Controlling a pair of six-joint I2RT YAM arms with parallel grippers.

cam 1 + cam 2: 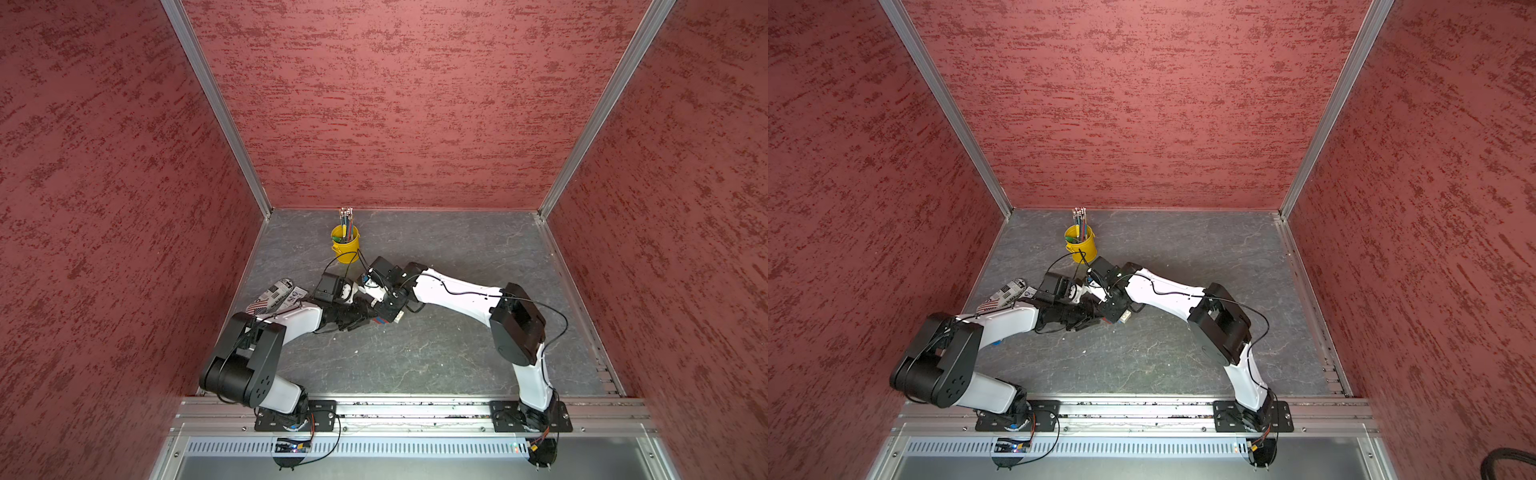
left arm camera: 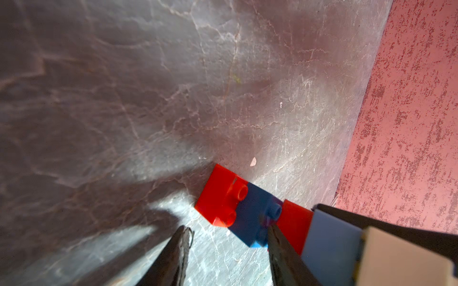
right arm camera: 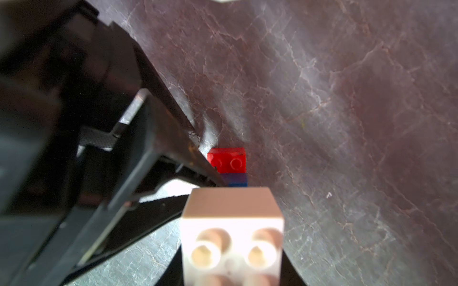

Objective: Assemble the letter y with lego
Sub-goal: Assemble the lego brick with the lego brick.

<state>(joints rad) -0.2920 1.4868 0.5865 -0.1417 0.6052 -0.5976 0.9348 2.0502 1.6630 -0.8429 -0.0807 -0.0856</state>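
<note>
The lego forms one joined row held up by my right gripper: red brick (image 2: pixel 220 198), blue brick (image 2: pixel 255 218), red brick (image 2: pixel 295 222), a longer blue brick (image 2: pixel 329 247) and a white brick (image 2: pixel 396 260) at its end. This is the letter y (image 1: pixel 380 321), mostly covered by both grippers in both top views. My left gripper (image 2: pixel 229 237) is open over bare table, with one finger (image 2: pixel 280 252) touching the blue brick's side. My right gripper (image 3: pixel 231 272) is shut on the white brick (image 3: pixel 231 237). Past that white brick the blue and red bricks (image 3: pixel 229 161) show.
A yellow bucket (image 1: pixel 345 245) of pencils stands just behind the two wrists. A printed pouch (image 1: pixel 276 297) lies beside the left forearm. The left gripper's black body (image 3: pixel 148 148) crowds the right wrist view. Red walls enclose the table on three sides.
</note>
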